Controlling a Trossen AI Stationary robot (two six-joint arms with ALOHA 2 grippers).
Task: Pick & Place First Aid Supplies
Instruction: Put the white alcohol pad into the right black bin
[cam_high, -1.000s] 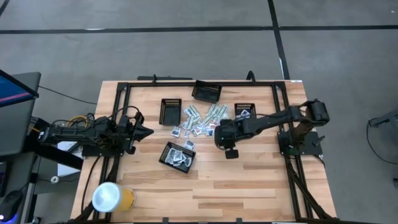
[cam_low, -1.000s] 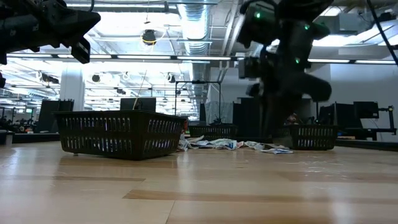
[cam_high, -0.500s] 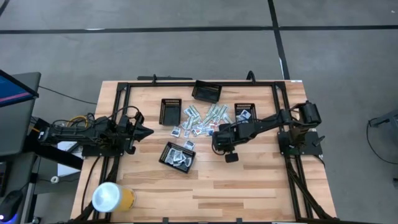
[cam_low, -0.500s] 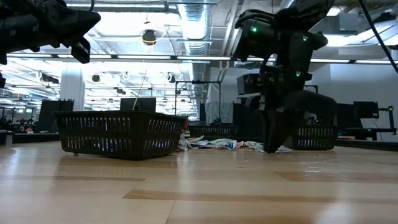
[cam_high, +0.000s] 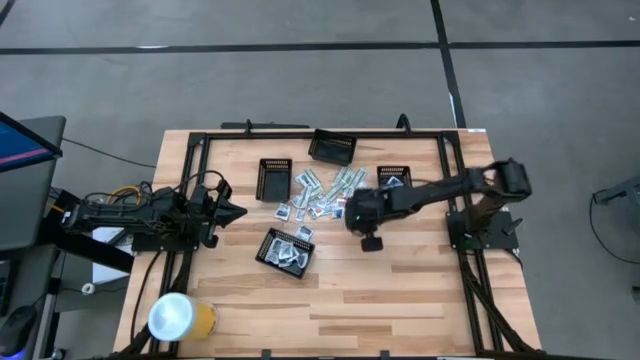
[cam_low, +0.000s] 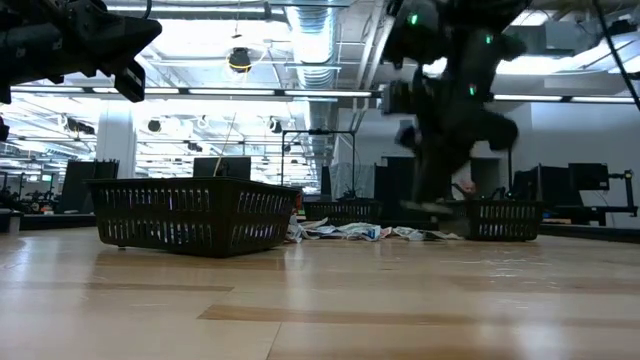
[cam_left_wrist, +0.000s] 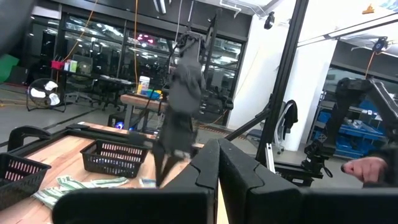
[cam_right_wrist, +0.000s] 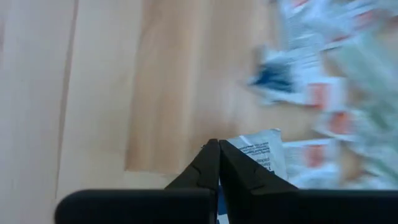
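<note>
R gripper (cam_right_wrist: 217, 163) hung just above the table (cam_high: 400, 290), at the near-right edge of the loose pile of packets (cam_high: 322, 195), fingers (cam_right_wrist: 202, 165) pressed together on one white packet (cam_right_wrist: 261, 155) w/ small print; the packet stuck out past the tips on one side, lifted off the wood. In the low view that arm came down from above, gripper (cam_low: 432, 200) blurred, w/ something flat at its tips just clear of the tabletop.

The pile lay mid-table, toward the far side: squarish white sachets w/ red or blue marks plus slim pale green strips (cam_high: 345, 180), overlapping. From the R wrist cam, more sachets (cam_right_wrist: 314, 93) sat on the wood beyond the held one, blurred.

Four black mesh baskets stood around the pile: one (cam_high: 274, 179) just L of it, one (cam_high: 333, 147) at the far side, tilted, one (cam_high: 394, 177) to the R w/ a few packets inside, and one (cam_high: 287, 251) nearer the front, askew, holding several sachets. One sachet (cam_high: 305, 233) lay just beside that front basket.

L gripper (cam_high: 232, 211) was parked at the table's L edge, well apart from the pile, pointing toward it, fingers (cam_left_wrist: 208, 171) shut together, nothing between them.

A yellow roll w/ a white top (cam_high: 180, 316) sat at the near-L corner. A person's hand (cam_left_wrist: 367, 169) showed in the room beyond the table.
</note>
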